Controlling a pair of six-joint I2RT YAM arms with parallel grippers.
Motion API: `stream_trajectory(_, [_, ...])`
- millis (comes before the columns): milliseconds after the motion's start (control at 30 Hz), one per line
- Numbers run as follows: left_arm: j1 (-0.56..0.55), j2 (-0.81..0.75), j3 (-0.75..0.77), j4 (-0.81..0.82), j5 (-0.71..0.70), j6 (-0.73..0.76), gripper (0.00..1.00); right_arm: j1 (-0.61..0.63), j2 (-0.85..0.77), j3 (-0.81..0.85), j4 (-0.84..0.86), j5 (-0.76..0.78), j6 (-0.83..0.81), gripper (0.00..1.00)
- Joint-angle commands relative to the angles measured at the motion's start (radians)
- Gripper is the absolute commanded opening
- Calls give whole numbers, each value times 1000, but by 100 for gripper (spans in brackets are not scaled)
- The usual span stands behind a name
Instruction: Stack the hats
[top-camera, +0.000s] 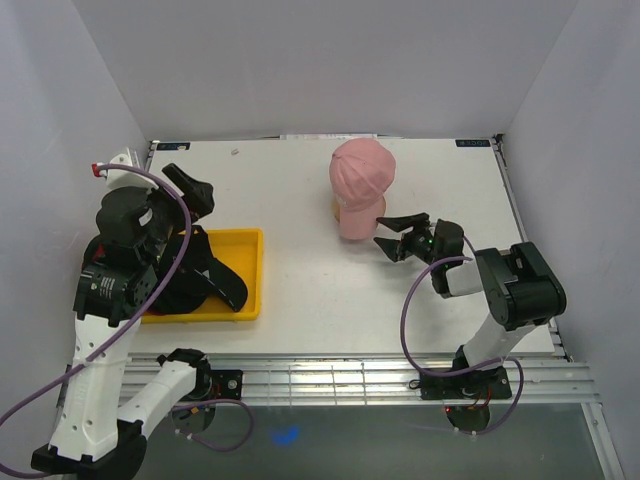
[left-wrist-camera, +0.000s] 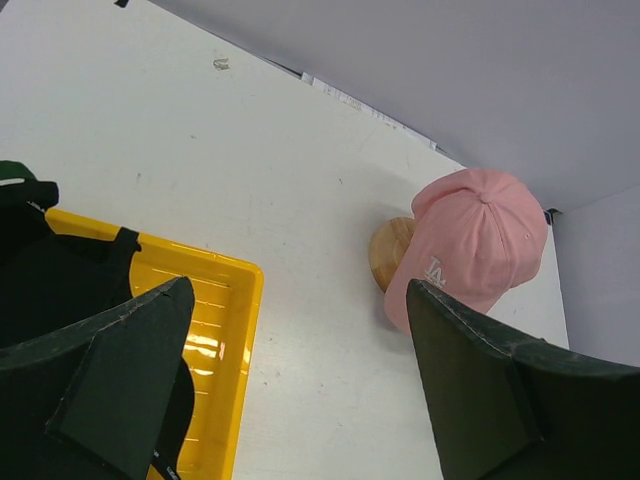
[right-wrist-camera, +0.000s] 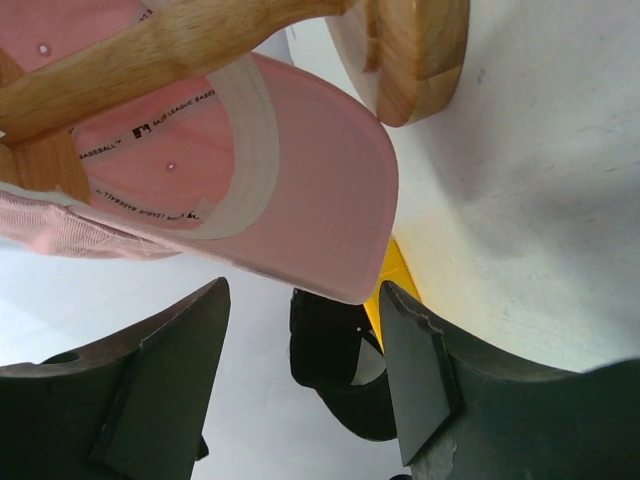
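A pink cap (top-camera: 362, 172) with a white "LA" sits on the wooden stand (top-camera: 343, 211) at the back middle of the table. Its brim (right-wrist-camera: 300, 190) hangs just above the gap of my right gripper (right-wrist-camera: 300, 375), which is open and touches nothing. In the top view the right gripper (top-camera: 397, 240) is just right of the stand's foot. Dark caps (top-camera: 195, 285) lie heaped in the yellow tray (top-camera: 250, 240) on the left. My left gripper (top-camera: 205, 225) hovers open over that tray, holding nothing. The left wrist view shows the black caps (left-wrist-camera: 50, 280) and a green edge (left-wrist-camera: 15, 172).
The tray's yellow rim (left-wrist-camera: 245, 290) lies left of bare white table, with the stand (left-wrist-camera: 392, 250) and pink cap (left-wrist-camera: 480, 240) beyond. White walls close in the table on three sides. The stand's round base (right-wrist-camera: 410, 60) is close to my right fingers, but lower.
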Motion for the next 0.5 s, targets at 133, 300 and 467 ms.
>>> stream_trajectory(133, [-7,-25,-32,11,-13,13,98,-23,-124,25,-163,13,-130,68])
stream_trajectory(300, [-8,-22,-43,9,-6,16,98,-43,-224,71,-383,48,-242,71])
stream_trajectory(467, [-8,-24,-53,3,2,14,98,-49,-314,178,-588,87,-386,73])
